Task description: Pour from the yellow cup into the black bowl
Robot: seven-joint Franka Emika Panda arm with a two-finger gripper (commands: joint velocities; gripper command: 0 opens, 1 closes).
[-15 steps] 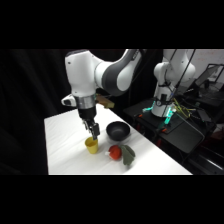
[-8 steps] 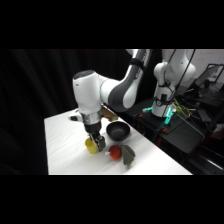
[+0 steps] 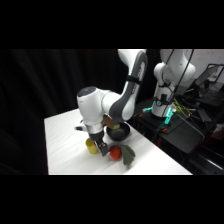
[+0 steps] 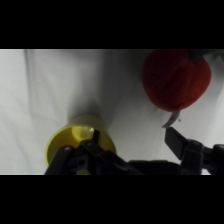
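While one yellow cup [image 3: 90,145] [image 4: 75,141] is being straddled at its rim by the gripper [image 3: 100,147] [image 4: 132,142] (jaws spread, one finger inside), one black bowl [image 3: 119,132] is being half hidden behind the arm. One red vegetable [image 3: 115,152] [image 4: 176,80] is being kept just beside the cup on the white table [image 3: 65,140], with dark curtains behind.

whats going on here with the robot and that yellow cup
The white arm has its gripper down at the yellow cup, which stands upright on the white table. One finger reaches over the cup's rim, the other sits outside it. The black bowl waits behind, beside a red vegetable. No pouring yet.
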